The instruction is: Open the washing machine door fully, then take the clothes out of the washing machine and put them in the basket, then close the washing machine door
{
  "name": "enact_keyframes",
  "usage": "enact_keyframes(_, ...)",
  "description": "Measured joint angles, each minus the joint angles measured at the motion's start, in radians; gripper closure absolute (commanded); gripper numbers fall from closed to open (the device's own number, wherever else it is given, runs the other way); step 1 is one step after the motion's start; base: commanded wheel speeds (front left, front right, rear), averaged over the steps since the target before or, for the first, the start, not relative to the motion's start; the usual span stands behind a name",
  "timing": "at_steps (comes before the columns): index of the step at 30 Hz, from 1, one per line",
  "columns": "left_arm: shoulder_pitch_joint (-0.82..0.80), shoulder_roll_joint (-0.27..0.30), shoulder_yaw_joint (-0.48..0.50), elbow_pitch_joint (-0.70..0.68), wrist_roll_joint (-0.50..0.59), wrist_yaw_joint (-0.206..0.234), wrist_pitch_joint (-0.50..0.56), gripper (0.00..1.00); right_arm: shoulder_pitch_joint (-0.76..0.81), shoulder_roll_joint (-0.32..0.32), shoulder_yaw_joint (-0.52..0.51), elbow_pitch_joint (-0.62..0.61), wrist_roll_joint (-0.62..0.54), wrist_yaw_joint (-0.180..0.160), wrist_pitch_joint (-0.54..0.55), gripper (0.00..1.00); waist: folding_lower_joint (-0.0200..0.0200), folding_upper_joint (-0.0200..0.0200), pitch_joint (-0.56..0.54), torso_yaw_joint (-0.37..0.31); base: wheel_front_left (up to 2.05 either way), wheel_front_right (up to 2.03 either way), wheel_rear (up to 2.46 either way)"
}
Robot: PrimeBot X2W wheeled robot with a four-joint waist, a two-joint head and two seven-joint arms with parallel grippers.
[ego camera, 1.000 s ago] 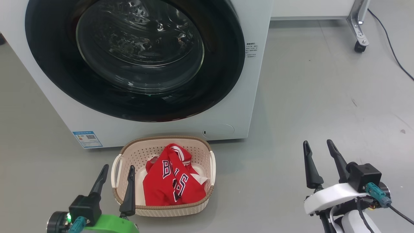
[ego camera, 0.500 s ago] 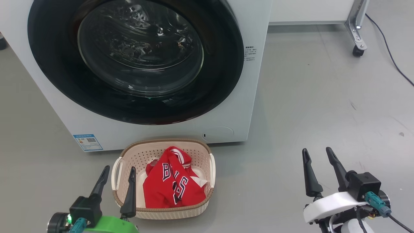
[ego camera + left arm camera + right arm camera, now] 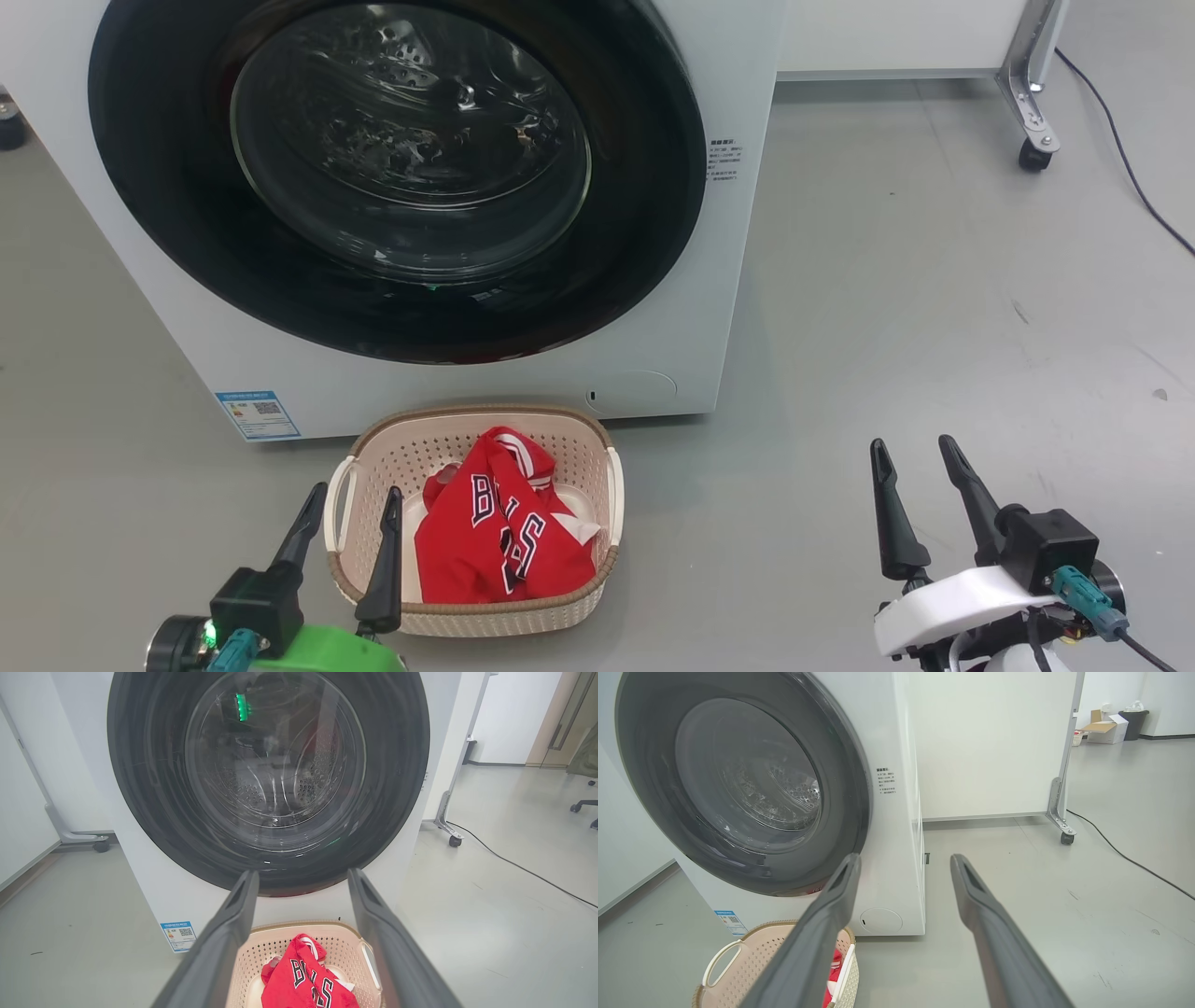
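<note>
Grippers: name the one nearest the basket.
The left gripper, green wrist, right beside the basket; the right gripper, white wrist, stands well apart.

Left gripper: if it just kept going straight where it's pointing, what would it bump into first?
Probably the washing machine door, near its lower rim. The left gripper points over the basket toward it; depth is hard to judge.

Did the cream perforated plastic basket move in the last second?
No. The cream plastic basket keeps its place against the small blue label on the white washing machine; only the head camera shifted.
</note>
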Motion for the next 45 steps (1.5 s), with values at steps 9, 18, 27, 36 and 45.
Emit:
enact_keyframes(9, 0.000, 0.000, -0.005, 0.000, 0.000, 0.000, 0.004, 0.00, 0.011, 0.002, 0.005, -0.002, -0.007, 0.000, 0.000, 0.00, 0.0000, 0.0000, -0.007, 0.003, 0.00, 0.00, 0.00)
enact_keyframes(18, 0.000, 0.000, -0.006, 0.000, 0.000, 0.000, 0.012, 0.00, 0.014, 0.003, 0.005, -0.002, -0.008, -0.001, 0.000, 0.00, 0.0000, 0.0000, -0.016, 0.005, 0.00, 0.00, 0.00)
enact_keyframes(27, 0.023, -0.015, -0.017, 0.060, 0.000, 0.000, 0.012, 1.00, 0.043, 0.015, 0.009, 0.055, -0.008, 0.000, 0.001, 1.00, 0.0000, 0.0000, -0.017, 0.006, 0.00, 0.00, 0.00)
enact_keyframes(36, 0.037, -0.018, -0.007, 0.072, -0.069, -0.009, 0.022, 1.00, 0.059, 0.017, 0.004, 0.063, 0.058, 0.002, 0.011, 1.00, 0.0000, 0.0000, -0.016, 0.002, 0.00, 0.00, 0.00)
enact_keyframes(45, 0.036, -0.021, 0.022, 0.071, -0.200, -0.019, 0.051, 1.00, 0.057, 0.019, -0.023, 0.060, 0.197, 0.005, 0.038, 1.00, 0.0000, 0.0000, -0.015, -0.002, 0.00, 0.00, 0.00)
